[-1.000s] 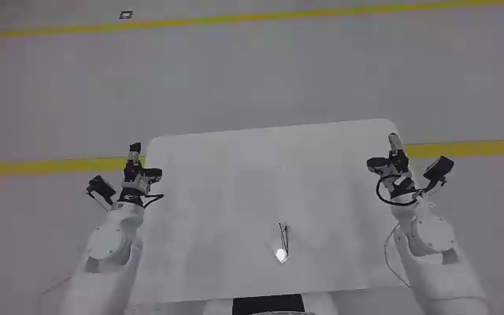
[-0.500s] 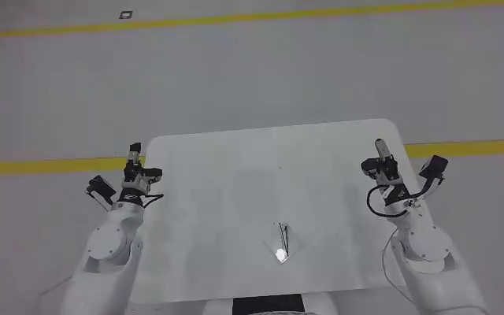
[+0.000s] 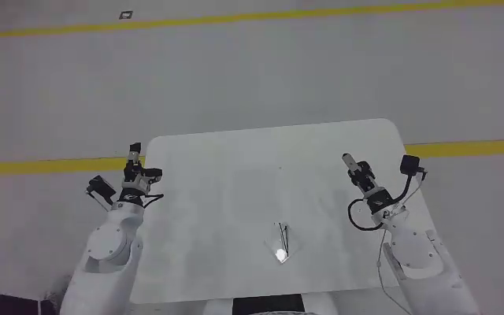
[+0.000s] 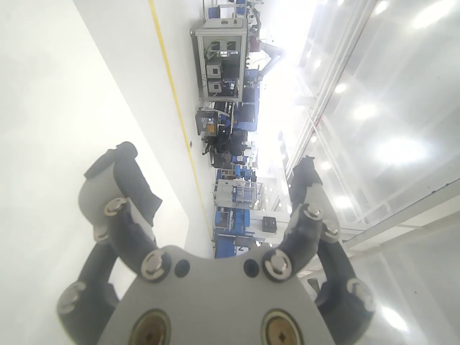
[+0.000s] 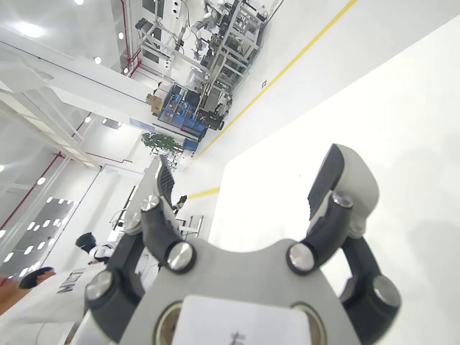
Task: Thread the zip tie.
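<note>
**Q:** Top view: where is the zip tie?
**A:** The zip tie (image 3: 283,234), a thin dark strand, lies flat on the white table (image 3: 228,173). It is toward 6 o'clock from the table's middle, near the near edge (a bright spot of glare sits just beside its near end). Both grippers are well apart from it.

**Q:** And the grippers in that view?
**A:** The left gripper (image 3: 135,151) stands at 9 o'clock, just beside the table's edge. The right gripper (image 3: 347,160) stands at 3 o'clock, over the tabletop inside its edge. A yellow floor line (image 3: 47,166) shows on the floor at either side of the table.

**Q:** Left wrist view?
**A:** The left gripper (image 4: 214,159) has its two dark fingers (image 4: 118,181) spread wide apart. One finger shows against the white tabletop, the other against the hall beyond.

**Q:** Right wrist view?
**A:** The right gripper (image 5: 248,159) likewise has its fingers wide apart, with the ribbed pads (image 5: 320,181) facing each other. The tabletop lies beyond them.
</note>
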`<state>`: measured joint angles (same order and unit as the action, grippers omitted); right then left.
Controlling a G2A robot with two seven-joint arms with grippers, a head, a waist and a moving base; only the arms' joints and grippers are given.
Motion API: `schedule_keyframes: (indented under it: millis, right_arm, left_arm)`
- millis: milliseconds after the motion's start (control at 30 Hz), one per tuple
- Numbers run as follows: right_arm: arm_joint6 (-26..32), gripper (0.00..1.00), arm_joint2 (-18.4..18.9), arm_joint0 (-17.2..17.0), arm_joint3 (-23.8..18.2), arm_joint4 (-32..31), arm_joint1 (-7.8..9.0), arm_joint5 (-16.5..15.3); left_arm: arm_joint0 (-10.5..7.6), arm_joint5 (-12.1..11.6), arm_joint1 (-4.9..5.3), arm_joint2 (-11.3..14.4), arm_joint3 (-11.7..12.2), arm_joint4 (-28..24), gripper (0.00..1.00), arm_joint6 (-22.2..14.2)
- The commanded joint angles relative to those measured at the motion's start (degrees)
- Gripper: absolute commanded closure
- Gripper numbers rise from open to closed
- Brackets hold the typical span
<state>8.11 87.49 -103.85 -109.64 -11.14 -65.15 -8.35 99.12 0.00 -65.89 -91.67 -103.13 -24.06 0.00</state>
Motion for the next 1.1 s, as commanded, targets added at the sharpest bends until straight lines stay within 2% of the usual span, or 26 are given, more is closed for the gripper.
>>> schedule_keyframes:
  millis: [0,200,333,533,900,1067]
  right_arm:
    - [0.0,0.00,0.0,0.0,0.0,0.0,0.00,0.0]
    - [0.0,0.00,0.0,0.0,0.0,0.0,0.00,0.0]
    - [3.1,0.00,-0.7,1.6,-2.0,-7.6,0.30,0.1]
    - [7.8,0.00,-3.6,3.2,-3.4,-16.4,0.40,4.6]
    - [8.0,0.00,-4.0,3.2,-3.4,-16.7,0.37,4.5]
    - [9.9,0.00,-4.5,3.3,-4.1,-23.1,0.61,5.1]
  left_arm:
    - [0.00,0.0,0.00,0.0,0.0,0.0,0.00,0.0]
    - [0.00,0.0,0.00,0.0,0.0,0.0,0.00,0.0]
    - [0.00,0.0,0.00,0.0,0.0,0.0,0.00,0.0]
    - [0.00,0.0,0.00,0.0,0.0,0.0,0.00,0.0]
    - [0.00,0.0,0.00,0.0,0.0,0.0,0.00,0.0]
    - [0.00,0.0,0.00,0.0,0.0,0.0,0.00,0.0]
